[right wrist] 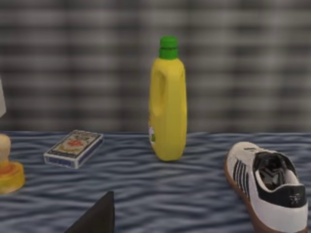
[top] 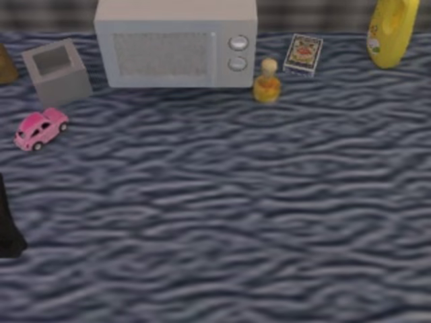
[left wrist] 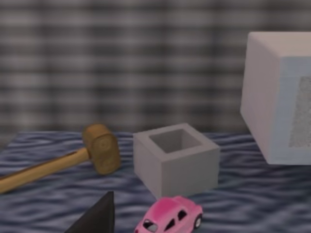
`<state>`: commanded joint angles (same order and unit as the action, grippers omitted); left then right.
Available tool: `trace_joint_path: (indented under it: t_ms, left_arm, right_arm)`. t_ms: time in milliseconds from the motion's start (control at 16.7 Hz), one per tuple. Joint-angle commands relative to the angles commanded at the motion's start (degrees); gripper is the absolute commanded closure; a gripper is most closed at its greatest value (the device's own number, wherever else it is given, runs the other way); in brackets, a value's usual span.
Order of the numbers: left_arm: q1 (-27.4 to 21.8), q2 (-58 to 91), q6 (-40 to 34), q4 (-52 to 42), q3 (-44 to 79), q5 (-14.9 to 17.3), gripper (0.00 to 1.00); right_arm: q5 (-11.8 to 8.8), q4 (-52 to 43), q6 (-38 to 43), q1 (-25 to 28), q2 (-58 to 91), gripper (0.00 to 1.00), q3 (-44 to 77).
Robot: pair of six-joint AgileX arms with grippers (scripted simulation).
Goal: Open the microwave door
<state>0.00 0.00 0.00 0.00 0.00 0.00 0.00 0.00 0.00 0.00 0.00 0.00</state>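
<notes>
While only a dark finger tip point(left wrist: 97, 216) of the left gripper shows in its wrist view, its spread cannot be told; the same holds for the right gripper's tip point(right wrist: 97, 216). The left arm point(top: 8, 225) sits parked at the table's left edge. The microwave point(top: 176, 42) stands at the back, its door point(top: 160, 55) apparently flush and closed. Nothing done; reach, grasp and swing remain

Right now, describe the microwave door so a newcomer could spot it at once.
Find the microwave, the big light-grey box at the table's far edge. The microwave door is the wide flat panel covering most of its front, shut. Its speckled mesh window sets it apart from the two-knob control panel to its right.
</notes>
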Motion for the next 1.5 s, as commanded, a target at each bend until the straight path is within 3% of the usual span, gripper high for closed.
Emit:
trace_joint_path:
  t_ms: [300,600,1020,1500]
  left_arm:
    - [-0.8,2.6,-0.3,-1.9,2.6,0.1,0.0]
    - [-4.7,16.8,-2.2,-12.1,16.6,-0.1,0.0]
    - [-13.2,52.8,-6.7,-37.4,49.2,-2.2,0.0]
    - [-23.6,102.5,-14.6,-68.6,95.1,-7.5,0.0]
  right_arm:
    - [0.0,0.0,0.0,0.0,0.0,0.0,0.0]
    - [0.0,0.0,0.0,0.0,0.0,0.0,0.0]
    - [0.0,0.0,0.0,0.0,0.0,0.0,0.0]
    - [0.0,0.0,0.0,0.0,0.0,0.0,0.0]
